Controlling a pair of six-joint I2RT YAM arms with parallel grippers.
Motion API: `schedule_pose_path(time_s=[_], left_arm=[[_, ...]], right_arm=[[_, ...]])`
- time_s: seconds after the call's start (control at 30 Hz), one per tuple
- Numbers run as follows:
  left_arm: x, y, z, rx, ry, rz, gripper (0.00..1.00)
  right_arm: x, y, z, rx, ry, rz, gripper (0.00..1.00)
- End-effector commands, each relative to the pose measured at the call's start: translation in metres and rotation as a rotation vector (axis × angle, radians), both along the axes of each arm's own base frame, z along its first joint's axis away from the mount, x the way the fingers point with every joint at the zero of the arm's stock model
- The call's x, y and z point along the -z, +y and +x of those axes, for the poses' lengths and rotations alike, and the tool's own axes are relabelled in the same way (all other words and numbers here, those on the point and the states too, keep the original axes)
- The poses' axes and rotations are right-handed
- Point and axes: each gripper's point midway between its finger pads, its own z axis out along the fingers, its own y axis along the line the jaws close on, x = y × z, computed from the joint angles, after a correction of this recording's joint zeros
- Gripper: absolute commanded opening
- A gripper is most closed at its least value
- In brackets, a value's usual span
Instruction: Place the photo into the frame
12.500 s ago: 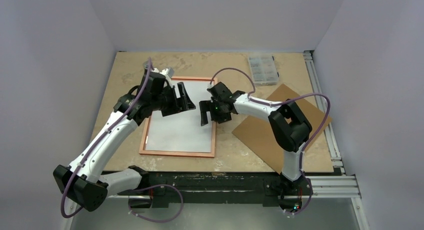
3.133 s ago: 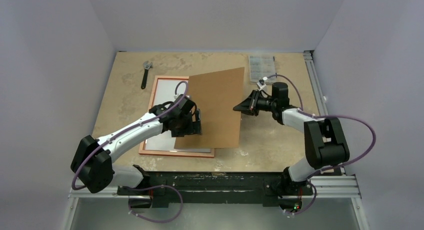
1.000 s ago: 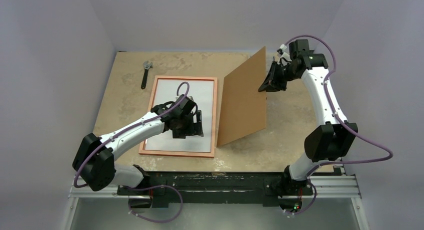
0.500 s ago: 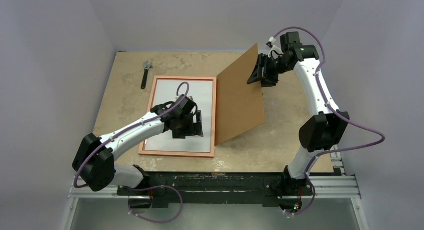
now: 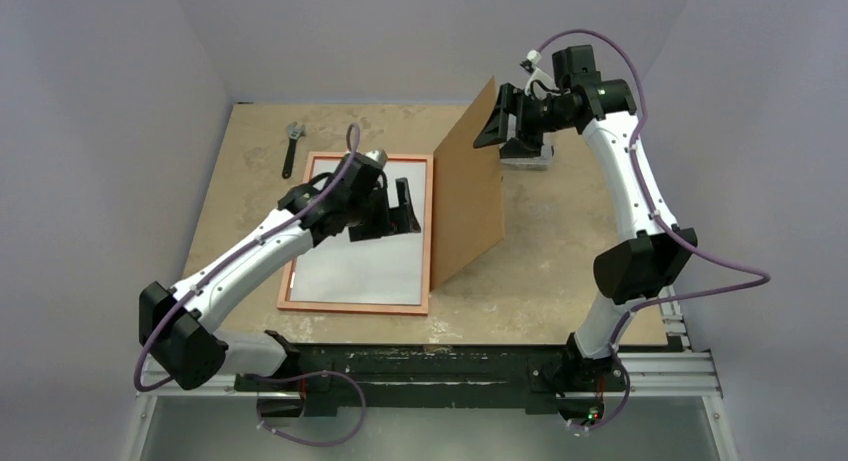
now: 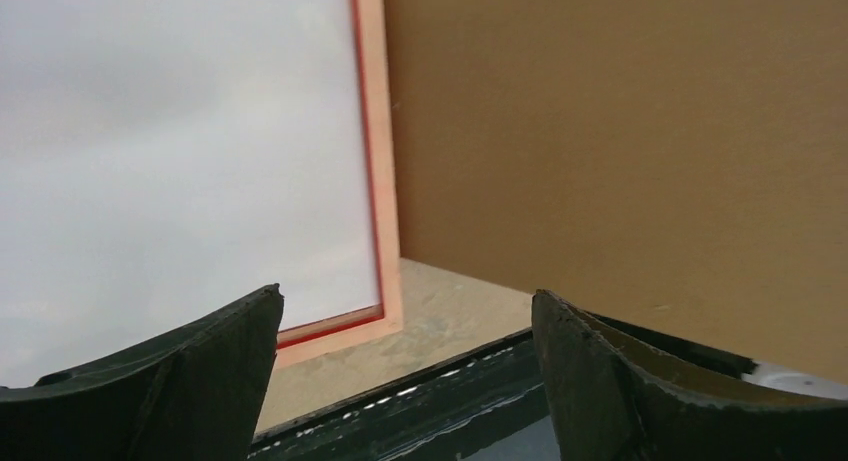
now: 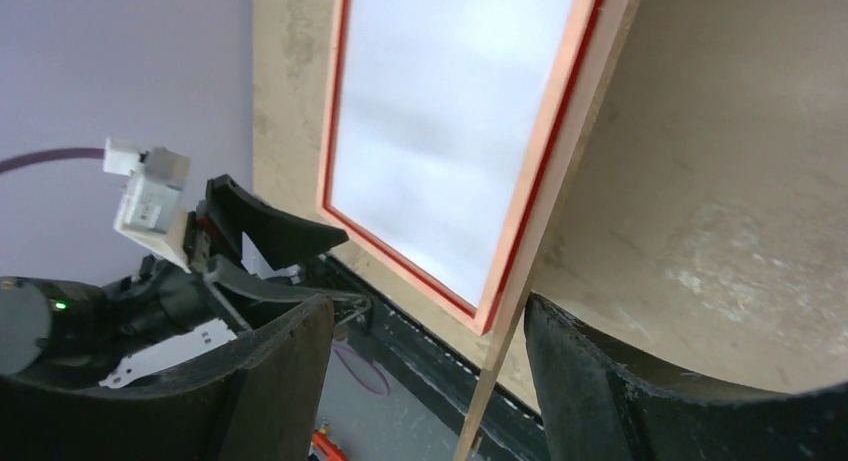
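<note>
The frame [image 5: 431, 243] lies flat on the table, pale copper back up, with a red inner lip [image 6: 378, 181]. The photo [image 5: 365, 251] rests inside it, white back up [image 6: 180, 131] [image 7: 450, 111]. A brown backing board [image 5: 468, 206] stands on its lower edge just right of the frame, leaning away from it. My left gripper [image 5: 400, 219] hovers open over the photo's right part with nothing between its fingers [image 6: 407, 296]. My right gripper [image 5: 493, 129] is raised at the board's top corner. It is open, and the board's thin edge [image 7: 500, 351] runs between its spread fingers [image 7: 640, 391], close to the right one.
A wrench [image 5: 291, 146] lies at the back left of the table. A clear parts box [image 5: 527, 153] sits at the back, partly hidden by my right gripper. A metal rail [image 5: 640, 181] runs along the table's right edge.
My right gripper has opened around the board's top and shifted left, and the board now stands steeper, nearer the frame. My left gripper has lifted off the photo toward the back.
</note>
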Motion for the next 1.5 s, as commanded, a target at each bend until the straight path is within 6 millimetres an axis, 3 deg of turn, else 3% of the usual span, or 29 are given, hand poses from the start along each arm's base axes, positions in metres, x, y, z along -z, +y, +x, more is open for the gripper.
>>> schedule_pose_path(time_s=[0.0, 0.13, 0.23, 0.33, 0.47, 0.8, 0.97, 1.27, 1.4, 1.47], left_arm=[[-0.085, -0.019, 0.024, 0.045, -0.182, -0.226, 0.93], [-0.125, -0.02, 0.043, 0.027, -0.244, -0.404, 0.97], [-0.139, -0.02, 0.055, 0.027, -0.272, -0.504, 1.0], [-0.14, -0.025, 0.066, 0.039, -0.255, -0.585, 1.0], [-0.136, -0.028, 0.078, 0.052, -0.241, -0.649, 1.0], [-0.138, -0.027, 0.095, 0.072, -0.232, -0.694, 1.0], [-0.137, -0.017, 0.098, 0.061, -0.231, -0.657, 1.0], [-0.14, -0.001, 0.109, 0.04, -0.247, -0.614, 1.0], [-0.125, 0.011, 0.118, 0.01, -0.232, -0.478, 0.96], [-0.112, 0.02, 0.122, -0.008, -0.217, -0.398, 0.87]], right_arm=[[-0.036, 0.04, -0.006, -0.093, -0.075, 0.109, 0.69], [-0.043, 0.067, -0.014, -0.153, -0.082, 0.171, 0.69], [-0.044, 0.085, -0.021, -0.195, -0.074, 0.23, 0.69], [-0.043, 0.1, -0.031, -0.251, -0.059, 0.291, 0.69], [-0.056, 0.119, -0.048, -0.343, -0.028, 0.442, 0.69], [-0.087, 0.121, -0.067, -0.429, -0.055, 0.614, 0.69], [-0.064, 0.11, -0.061, -0.375, -0.039, 0.546, 0.69], [-0.004, 0.083, -0.051, -0.268, -0.037, 0.247, 0.68], [0.018, 0.072, -0.053, -0.25, -0.028, 0.152, 0.68], [0.031, 0.065, -0.054, -0.236, -0.017, 0.098, 0.68]])
